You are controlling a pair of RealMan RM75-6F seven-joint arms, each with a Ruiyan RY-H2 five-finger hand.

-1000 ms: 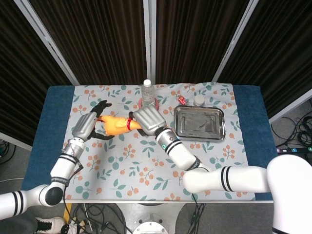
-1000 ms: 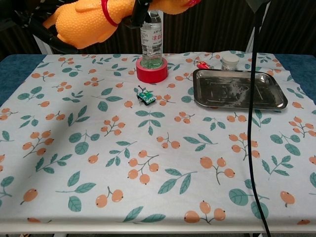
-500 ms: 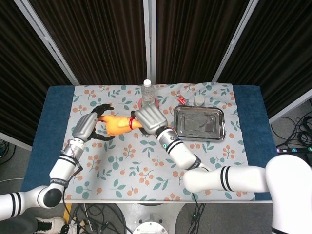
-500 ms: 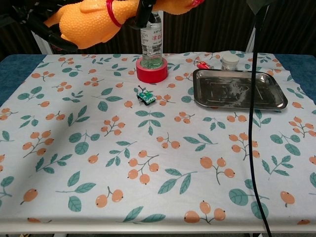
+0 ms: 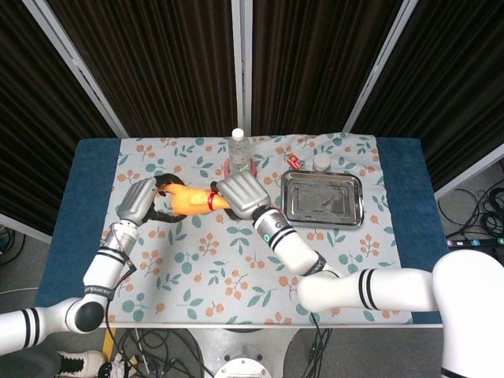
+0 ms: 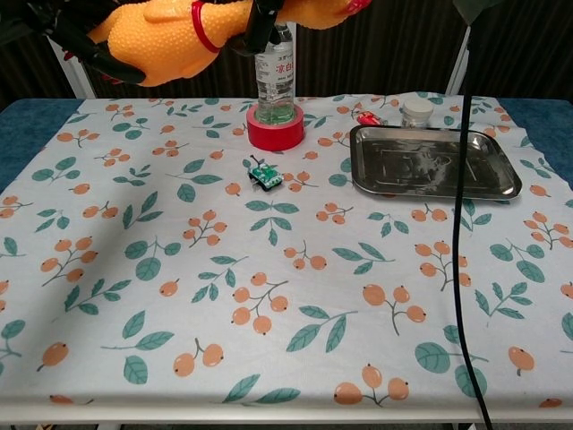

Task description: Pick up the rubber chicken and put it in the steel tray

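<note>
The orange rubber chicken (image 5: pixel 187 198) with a red band hangs in the air above the table's left half; in the chest view the chicken (image 6: pixel 166 36) fills the top left. My left hand (image 5: pixel 140 201) wraps its dark fingers (image 6: pixel 85 55) around the body's left end. My right hand (image 5: pixel 240 194) grips the other end, past the red band. The empty steel tray (image 5: pixel 323 198) lies flat at the back right, and in the chest view the tray (image 6: pixel 434 166) sits well right of both hands.
A water bottle (image 6: pixel 274 63) stands inside a red tape roll (image 6: pixel 276 128) just under the chicken's right end. A small green item (image 6: pixel 264 176) lies in front of it. A white jar (image 6: pixel 416 112) and a small red object (image 6: pixel 367 117) sit behind the tray. A black cable (image 6: pixel 460 233) hangs on the right.
My left hand's fingers have drawn in around the chicken's body. The chicken has shifted slightly up and to the right in the chest view. The right hand has kept its hold.
</note>
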